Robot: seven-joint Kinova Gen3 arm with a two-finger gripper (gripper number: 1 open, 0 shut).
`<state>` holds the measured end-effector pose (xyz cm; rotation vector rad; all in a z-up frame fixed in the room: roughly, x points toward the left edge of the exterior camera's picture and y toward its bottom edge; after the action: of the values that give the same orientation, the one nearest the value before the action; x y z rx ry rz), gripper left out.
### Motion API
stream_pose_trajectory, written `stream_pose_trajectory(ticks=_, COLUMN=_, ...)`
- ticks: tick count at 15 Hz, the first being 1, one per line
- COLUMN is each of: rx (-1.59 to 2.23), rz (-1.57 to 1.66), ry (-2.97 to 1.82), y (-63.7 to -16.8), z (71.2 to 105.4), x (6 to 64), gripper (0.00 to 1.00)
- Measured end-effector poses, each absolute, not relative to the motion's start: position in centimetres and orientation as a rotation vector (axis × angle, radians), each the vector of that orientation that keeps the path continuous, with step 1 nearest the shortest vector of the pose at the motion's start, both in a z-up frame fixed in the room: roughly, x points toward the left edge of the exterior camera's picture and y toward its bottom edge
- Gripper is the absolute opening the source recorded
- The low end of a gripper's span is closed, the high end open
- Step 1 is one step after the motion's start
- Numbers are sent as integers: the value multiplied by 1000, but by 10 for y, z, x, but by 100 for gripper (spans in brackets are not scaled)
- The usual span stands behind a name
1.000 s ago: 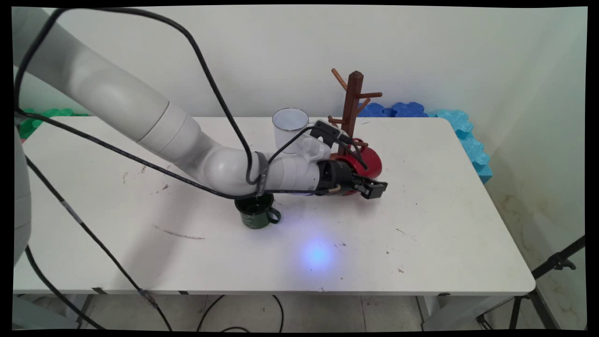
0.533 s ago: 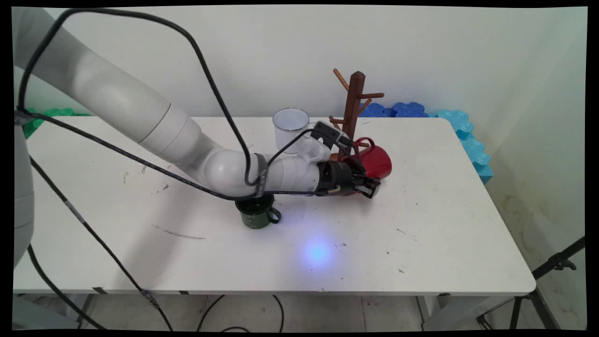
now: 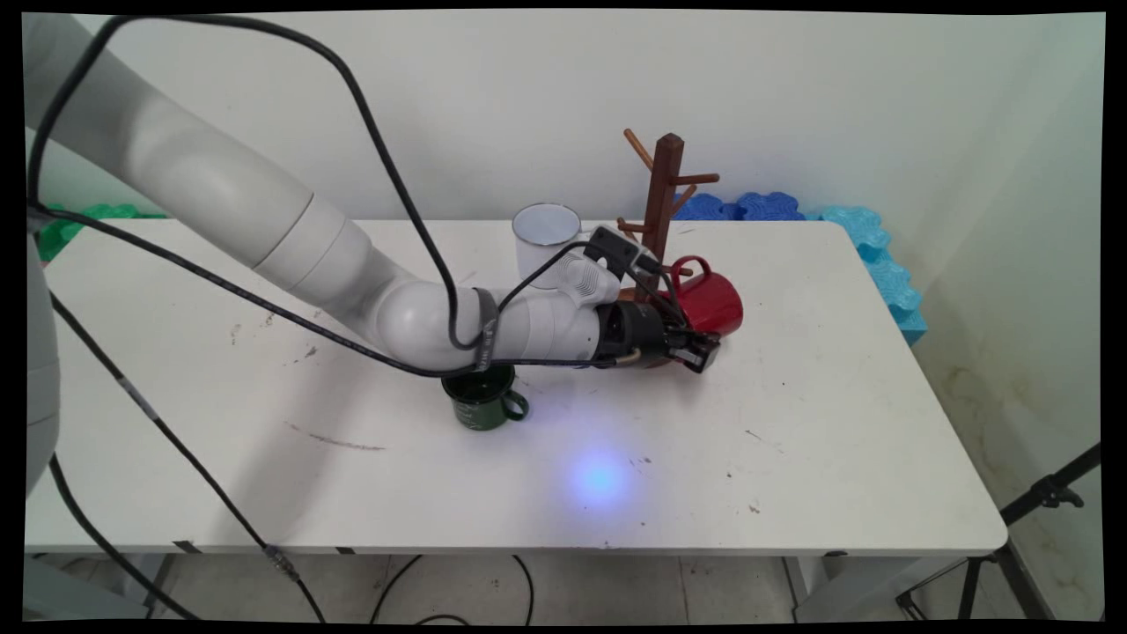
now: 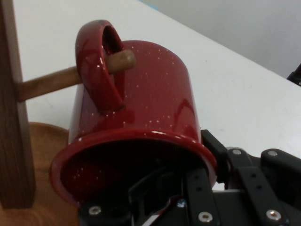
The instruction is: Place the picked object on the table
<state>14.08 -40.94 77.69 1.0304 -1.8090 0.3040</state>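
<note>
A red speckled mug [image 3: 715, 302] lies tilted on its side at the foot of a brown wooden mug tree [image 3: 662, 198]. In the hand view the red mug [image 4: 141, 89] has its handle [image 4: 96, 66] slipped over a low peg [image 4: 49, 82] of the tree's post [image 4: 11, 117], and its mouth faces the camera. My gripper [image 3: 697, 349] is shut on the mug's rim. Seen from the hand, the gripper [image 4: 188, 174] has one finger inside the mouth and the other outside the wall.
A white mug [image 3: 546, 242] stands just left of the tree. Under my forearm stands a dark green mug [image 3: 482, 402]. Blue foam pieces [image 3: 872, 251] lie along the table's far right edge, green ones [image 3: 53, 231] at the far left.
My gripper has carried the red mug a little right and up, turning it. The handle, hidden before, now shows beside the tree's post.
</note>
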Motion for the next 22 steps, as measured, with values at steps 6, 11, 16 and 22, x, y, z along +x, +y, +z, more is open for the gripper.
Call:
stream_pose_trajectory(ticks=6, rx=991, rz=290, ry=-1795, y=-402, z=793, x=141, gripper=0)
stream_pose_trajectory(ticks=11, rx=963, rz=268, ry=-1790, y=-388, z=810, x=144, gripper=0)
stream_pose_trajectory(ticks=16, rx=936, rz=240, ry=-1805, y=-370, z=833, x=151, gripper=0)
stream_pose_trajectory(ticks=22, rx=906, rz=223, ry=-1887, y=-354, z=871, x=173, gripper=0)
